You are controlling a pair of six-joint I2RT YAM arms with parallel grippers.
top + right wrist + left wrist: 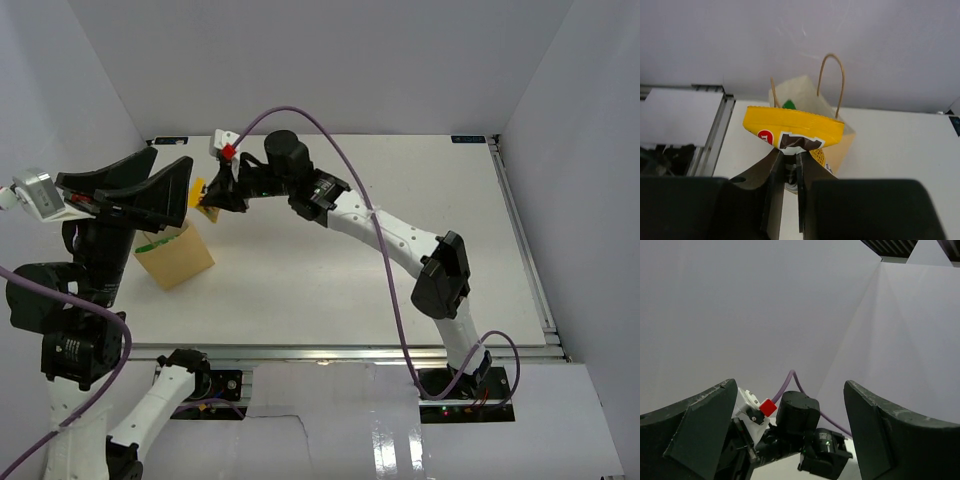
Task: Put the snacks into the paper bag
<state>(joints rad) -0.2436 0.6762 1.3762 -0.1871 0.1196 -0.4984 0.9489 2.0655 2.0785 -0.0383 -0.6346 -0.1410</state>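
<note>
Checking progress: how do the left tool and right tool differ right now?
The left tool stands wide open and empty; the right tool is shut on the yellow M&M's pack. The left tool aims at the wall; the right tool sits close by the paper bag. Both are black.

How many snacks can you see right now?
2. A yellow pack is pinched in the right gripper, by the paper bag. A bit of a green packet shows inside the bag. More may be hidden in there.
</note>
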